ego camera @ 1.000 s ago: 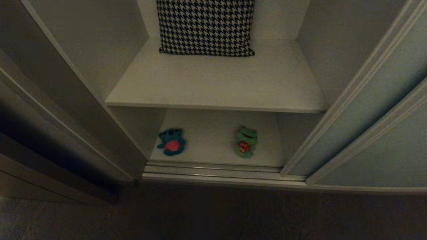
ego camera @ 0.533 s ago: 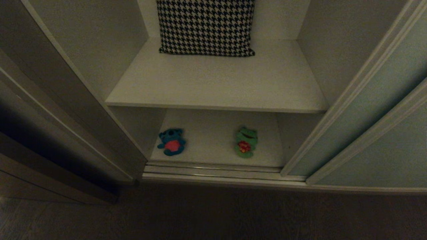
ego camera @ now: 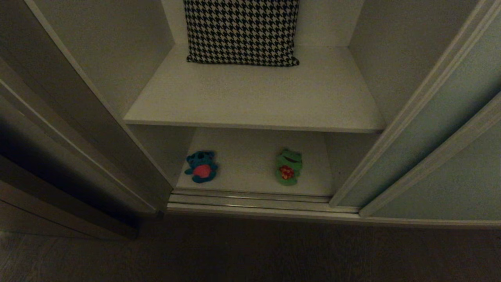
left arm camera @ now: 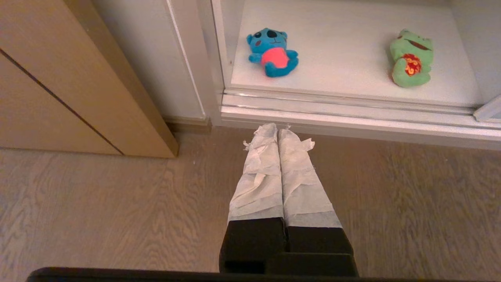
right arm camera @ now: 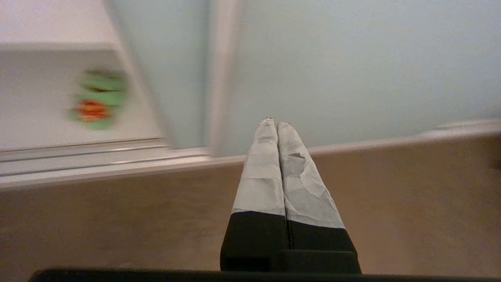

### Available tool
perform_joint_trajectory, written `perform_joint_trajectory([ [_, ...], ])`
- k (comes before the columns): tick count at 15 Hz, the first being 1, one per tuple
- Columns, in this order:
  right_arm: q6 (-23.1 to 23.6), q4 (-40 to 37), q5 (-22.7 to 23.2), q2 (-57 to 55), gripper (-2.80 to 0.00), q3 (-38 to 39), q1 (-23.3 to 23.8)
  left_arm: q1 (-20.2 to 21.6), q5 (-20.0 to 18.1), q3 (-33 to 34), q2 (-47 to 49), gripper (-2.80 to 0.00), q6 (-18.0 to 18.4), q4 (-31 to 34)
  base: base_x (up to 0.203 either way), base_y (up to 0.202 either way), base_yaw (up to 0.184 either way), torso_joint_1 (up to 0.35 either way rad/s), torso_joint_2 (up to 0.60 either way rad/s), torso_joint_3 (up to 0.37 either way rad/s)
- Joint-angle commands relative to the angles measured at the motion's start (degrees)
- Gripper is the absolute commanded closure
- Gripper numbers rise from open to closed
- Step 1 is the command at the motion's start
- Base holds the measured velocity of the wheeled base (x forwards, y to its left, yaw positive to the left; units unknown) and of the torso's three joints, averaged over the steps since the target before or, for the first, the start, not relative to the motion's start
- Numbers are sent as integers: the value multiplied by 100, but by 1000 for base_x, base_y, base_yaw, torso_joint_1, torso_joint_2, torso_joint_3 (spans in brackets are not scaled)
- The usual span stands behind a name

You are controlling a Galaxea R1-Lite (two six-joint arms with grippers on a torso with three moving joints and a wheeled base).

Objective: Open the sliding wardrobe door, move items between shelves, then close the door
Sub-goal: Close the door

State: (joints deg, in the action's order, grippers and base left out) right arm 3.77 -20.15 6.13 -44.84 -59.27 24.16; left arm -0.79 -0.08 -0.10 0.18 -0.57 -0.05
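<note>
Head view: the sliding wardrobe door stood open, bear and frog on the lower shelf; moving them came next.

Left wrist view: left hand closed, empty.

Right wrist view: right hand closed, empty, needing to open near the frog.

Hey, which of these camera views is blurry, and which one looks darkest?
Right wrist view: motion-smeared, the green frog and sliding wardrobe door edges streaked, though the right gripper stays crisp. Head view: darkest, dim floor, deep shadow at left. Left wrist view: bright and sharp, blue bear clear.
</note>
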Motion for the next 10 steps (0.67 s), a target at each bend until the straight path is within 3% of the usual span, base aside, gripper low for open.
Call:
perform_joint_trajectory([
  [1,-6,14,2232,-565,0,-259,977,0,-1,1,8,0,-4,-4,0,0,0,0,0,0],
  [3,-20,142,2761,-852,0,-310,1433,0,-1,1,7,0,-4,-3,0,0,0,0,0,0],
  [6,-186,555,3672,-1148,0,-99,1739,0,-1,1,4,0,-4,-4,0,0,0,0,0,0],
  [10,-597,696,3933,-1719,0,-227,1750,0,-1,1,8,0,-4,-4,0,0,0,0,0,0],
])
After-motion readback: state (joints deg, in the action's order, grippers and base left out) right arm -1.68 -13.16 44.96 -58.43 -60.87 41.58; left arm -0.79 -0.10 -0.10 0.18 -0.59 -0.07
